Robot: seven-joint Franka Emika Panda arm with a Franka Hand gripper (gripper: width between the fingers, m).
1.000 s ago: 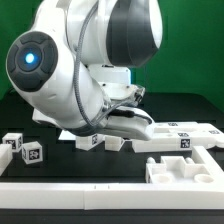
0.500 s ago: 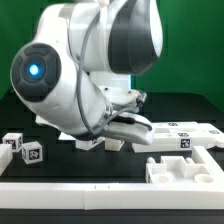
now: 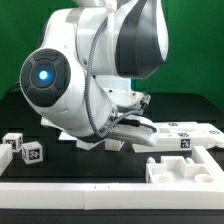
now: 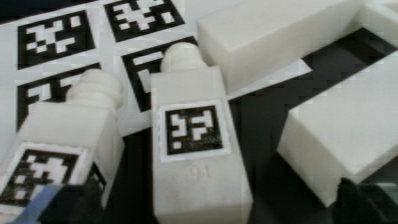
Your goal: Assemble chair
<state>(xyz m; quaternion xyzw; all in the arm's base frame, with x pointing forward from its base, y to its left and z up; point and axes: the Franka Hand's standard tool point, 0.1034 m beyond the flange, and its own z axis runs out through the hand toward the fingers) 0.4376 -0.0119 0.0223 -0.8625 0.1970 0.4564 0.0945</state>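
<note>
Exterior view first: the arm (image 3: 95, 85) is hunched low over the middle of the worktop (image 3: 25, 115) and blocks most of what's under it. 2 small tagged blocks (image 3: 22, 148) sit near the worktop's edge on the exterior view's left. A flat tagged panel (image 3: 185, 134) and a recessed seat-looking piece (image 3: 185, 170) sit toward the edge on the exterior view's right. The white border rail (image 3: 60, 187) runs along the near edge. So the chair is all loose bits, nothing joined that I can see.

Wrist view: 2 chunky legs lie side by side, nearly touching, the nearer leg (image 4: 192, 135) and its neighbour (image 4: 68, 140), rounded ends pointing at the marker board (image 4: 89, 40). 2 bigger white blocks (image 4: 285, 45) lie just beside them. The claw (image 4: 205, 205) is mostly open and holds nothing. Only its fingertips (image 4: 50, 203) peek in, 1 either side of the nearer leg. I can't tell how high above it they are.

My guess on handling: hard, light plastic, stiff, smooth enough to skate if nudged. I'd pinch the nearer leg across its flat sides around mid-length, clear of the tapered end, and watch that the neighbour doesn't get clipped.
</note>
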